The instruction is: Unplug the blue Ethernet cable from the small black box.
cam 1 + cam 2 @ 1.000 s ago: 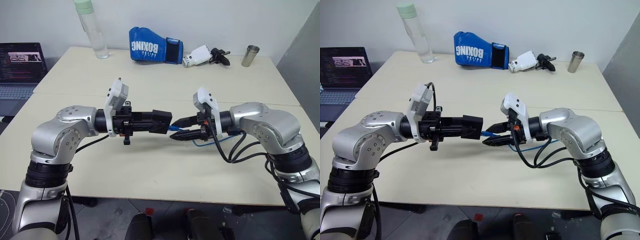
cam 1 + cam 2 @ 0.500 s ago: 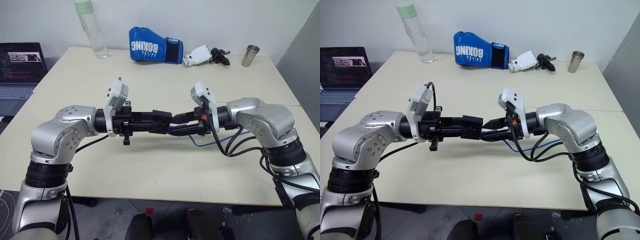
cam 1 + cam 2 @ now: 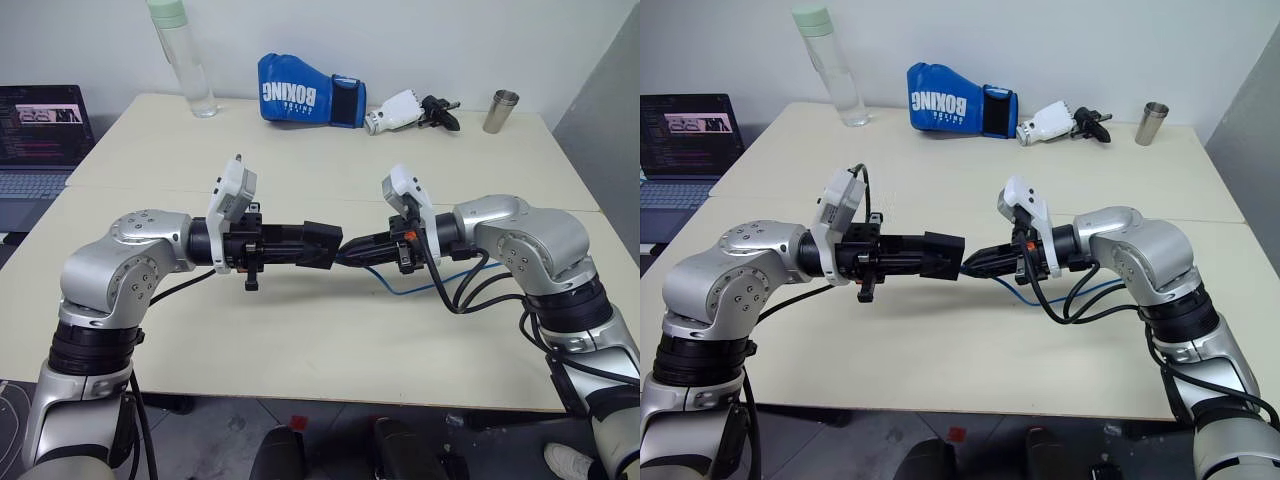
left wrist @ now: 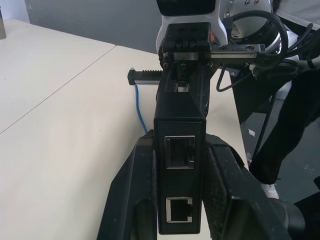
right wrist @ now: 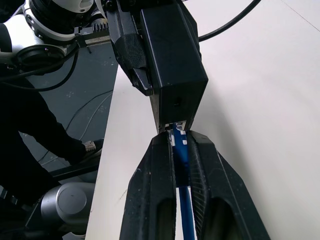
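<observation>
My right gripper (image 5: 179,150) has just clamped shut on the blue Ethernet cable (image 5: 178,145) at its plug, still seated in the small black box (image 5: 172,60) that my left gripper (image 4: 181,165) holds clamped; pulling comes next.

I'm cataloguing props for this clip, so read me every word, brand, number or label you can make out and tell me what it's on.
"BOXING" in white capitals, upside down, on the blue boxing glove; a smaller line beneath it is too small to read.
Laptop screen: lines of text, too small to read.
Small black box: no readable marking.
Clear bottle and metal cup: no text seen.
</observation>
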Available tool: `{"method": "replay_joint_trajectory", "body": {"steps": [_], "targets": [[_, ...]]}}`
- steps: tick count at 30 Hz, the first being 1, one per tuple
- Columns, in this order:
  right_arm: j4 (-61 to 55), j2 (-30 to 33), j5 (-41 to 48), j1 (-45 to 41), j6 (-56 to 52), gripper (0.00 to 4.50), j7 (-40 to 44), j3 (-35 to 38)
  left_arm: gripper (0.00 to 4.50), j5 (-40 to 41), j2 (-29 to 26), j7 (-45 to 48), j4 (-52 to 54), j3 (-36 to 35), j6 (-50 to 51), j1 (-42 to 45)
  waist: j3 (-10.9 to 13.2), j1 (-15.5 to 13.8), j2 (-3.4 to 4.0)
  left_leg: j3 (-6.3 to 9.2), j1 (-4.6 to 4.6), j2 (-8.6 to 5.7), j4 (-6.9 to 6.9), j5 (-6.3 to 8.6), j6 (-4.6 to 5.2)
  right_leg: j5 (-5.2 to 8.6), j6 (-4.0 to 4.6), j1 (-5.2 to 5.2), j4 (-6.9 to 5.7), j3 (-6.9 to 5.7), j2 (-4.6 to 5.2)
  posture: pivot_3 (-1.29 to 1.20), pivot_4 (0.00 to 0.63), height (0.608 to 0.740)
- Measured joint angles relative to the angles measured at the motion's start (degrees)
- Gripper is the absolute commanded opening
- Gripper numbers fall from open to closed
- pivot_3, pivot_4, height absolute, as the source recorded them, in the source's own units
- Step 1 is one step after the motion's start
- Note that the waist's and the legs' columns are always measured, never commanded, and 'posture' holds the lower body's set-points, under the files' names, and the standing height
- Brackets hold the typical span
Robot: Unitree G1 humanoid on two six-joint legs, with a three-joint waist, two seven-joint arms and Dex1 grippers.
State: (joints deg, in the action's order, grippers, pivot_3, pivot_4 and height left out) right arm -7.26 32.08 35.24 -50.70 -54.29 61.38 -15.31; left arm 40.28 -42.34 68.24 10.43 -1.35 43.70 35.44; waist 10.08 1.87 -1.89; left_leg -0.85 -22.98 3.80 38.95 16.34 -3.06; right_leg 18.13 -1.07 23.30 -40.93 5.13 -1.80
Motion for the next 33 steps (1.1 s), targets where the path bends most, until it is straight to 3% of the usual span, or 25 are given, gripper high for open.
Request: {"method": "replay_joint_trajectory", "body": {"steps": [17, 28, 33], "targets": [[0.01, 0.27, -1.04, 0.06, 0.52, 0.08, 0.03, -0.06, 0.8, 0.02, 0.07, -0.25, -0.05, 0.01, 0.04, 0.02, 0.0, 0.0, 0.0, 0.0, 0.0, 0.0, -0.01, 0.0, 0.0, 0.0, 0.0, 0.0, 0.01, 0.0, 0.0, 0.0, 0.15, 0.74], [1.19, 5.41, -5.37, 4.35, 1.63, 0.07, 0.42, -0.11, 0.8, -0.01, -1.27, -1.49, -1.3, -0.94, 0.07, 0.96, 0.01, 0.0, 0.0, 0.0, -0.02, 0.0, -0.02, 0.0, 0.0, 0.0, 0.0, 0.01, 0.05, 0.02, 0.0, 0.0, 0.15, 0.74], [11.51, 1.8, -12.26, 4.92, 7.52, 0.07, -9.5, 2.61, 0.8, -0.01, -2.0, -3.74, -1.41, -3.73, 0.07, -0.69, 0.01, 0.2, 0.0, -0.06, 0.02, -0.01, -0.02, -0.01, 0.0, 0.0, -0.01, 0.01, 0.01, 0.12, 0.01, 0.0, 0.15, 0.74]]}}
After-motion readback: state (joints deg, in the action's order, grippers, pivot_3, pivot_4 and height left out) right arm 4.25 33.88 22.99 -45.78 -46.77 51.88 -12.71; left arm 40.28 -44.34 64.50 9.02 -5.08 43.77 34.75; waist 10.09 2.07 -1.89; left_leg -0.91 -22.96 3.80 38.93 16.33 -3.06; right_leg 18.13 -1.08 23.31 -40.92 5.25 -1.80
